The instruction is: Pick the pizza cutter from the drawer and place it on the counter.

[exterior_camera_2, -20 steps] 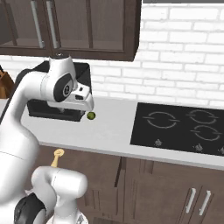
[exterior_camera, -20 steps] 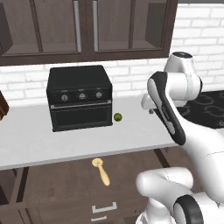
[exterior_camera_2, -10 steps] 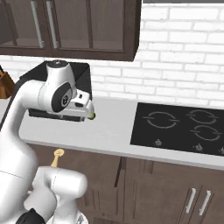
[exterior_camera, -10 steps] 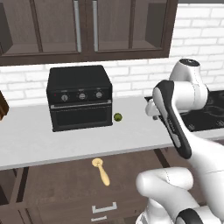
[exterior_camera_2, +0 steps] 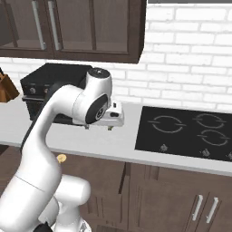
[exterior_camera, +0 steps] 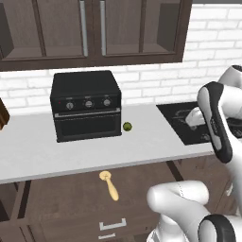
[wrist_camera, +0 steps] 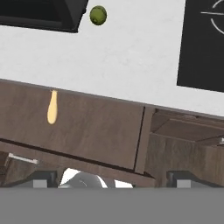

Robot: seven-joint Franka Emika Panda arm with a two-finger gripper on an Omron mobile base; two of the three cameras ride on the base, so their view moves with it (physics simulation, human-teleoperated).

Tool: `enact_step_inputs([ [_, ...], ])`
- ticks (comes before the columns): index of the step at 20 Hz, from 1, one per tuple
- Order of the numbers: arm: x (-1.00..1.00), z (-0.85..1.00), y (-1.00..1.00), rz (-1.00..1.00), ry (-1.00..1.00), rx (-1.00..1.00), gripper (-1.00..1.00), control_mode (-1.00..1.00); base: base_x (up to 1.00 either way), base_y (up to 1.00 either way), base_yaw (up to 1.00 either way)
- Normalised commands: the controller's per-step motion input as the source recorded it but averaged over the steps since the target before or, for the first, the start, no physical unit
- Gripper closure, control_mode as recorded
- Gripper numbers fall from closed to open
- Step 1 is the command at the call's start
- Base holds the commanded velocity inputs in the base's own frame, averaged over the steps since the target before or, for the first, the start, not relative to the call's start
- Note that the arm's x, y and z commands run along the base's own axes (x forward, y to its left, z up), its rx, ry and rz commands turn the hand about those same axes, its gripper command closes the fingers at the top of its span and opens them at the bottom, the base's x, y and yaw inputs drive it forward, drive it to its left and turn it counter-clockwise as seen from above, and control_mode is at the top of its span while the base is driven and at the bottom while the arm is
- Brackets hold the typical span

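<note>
The arm has swung right along the counter; its gripper (fingers spread, empty) hangs high. The pizza cutter lies untouched near the drawer's back edge, so reaching remains.

Even, diffuse rendered lighting, moderately bright, with no visible source and no glare. The counter reads pale and flat; no distinct shadow lies under its front edge across the drawer. Edges are sharp throughout, with no blur or visible distortion.
</note>
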Motion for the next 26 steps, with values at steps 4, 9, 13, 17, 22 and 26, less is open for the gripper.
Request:
enact_step_inputs([
  [4,-0.38,-0.01,0.96,0.00,0.00,-0.15,-1.00,-1.00,0.00,0.00,0.00],
  [9,-0.24,-0.04,0.84,0.00,0.00,-0.18,-1.00,-1.00,0.00,0.00,0.00],
  [13,0.00,0.00,0.03,0.00,0.00,-0.01,-1.00,-1.00,0.00,0.00,0.00],
  [17,0.00,0.00,0.00,0.00,0.00,0.00,-1.00,-1.00,0.00,0.00,0.00],
  [22,0.00,0.00,-0.02,0.00,0.00,0.00,-1.00,1.00,0.00,-0.29,0.04],
  [26,0.00,0.00,0.00,0.00,0.00,0.00,-1.00,1.00,0.00,-1.00,0.10],
])
